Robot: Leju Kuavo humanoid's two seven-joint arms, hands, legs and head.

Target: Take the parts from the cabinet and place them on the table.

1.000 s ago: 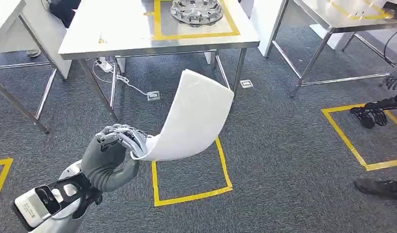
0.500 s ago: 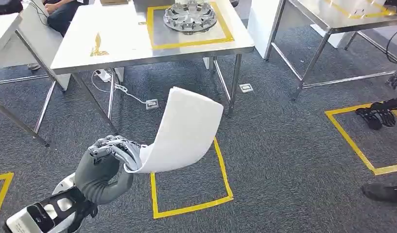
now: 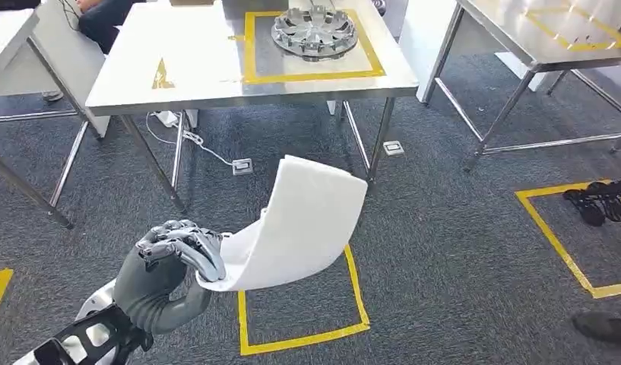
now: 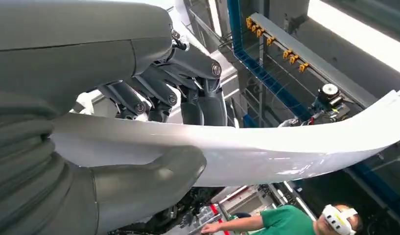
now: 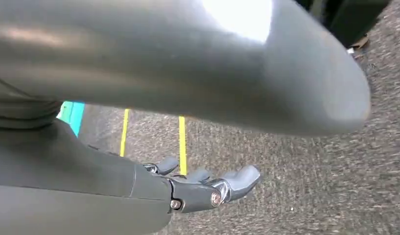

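the left arm is cut off at the near edge. the left robot hand (image 3: 170, 262) pinches the near end of a curved white part (image 3: 303, 224), thumb under, fingers (image 4: 188, 98) over. the part arches up over carpet (image 3: 444, 251), short of the far desk (image 3: 208, 72). the right robot hand (image 5: 207, 188) hangs empty, fingers apart.

You are looking at a left hand (image 3: 170, 262) showing a smooth dark grey shell over the back and silvery, segmented fingers (image 3: 204, 255). A grey ribbed cover (image 4: 26, 166) is wrapping its wrist, with round screws glinting at the dark finger links. The left arm (image 3: 87, 334) is showing silver with a black bracket. The right hand (image 5: 188, 188) is showing a thick grey thumb (image 5: 237, 63) and darker fingers pinned with small screws.
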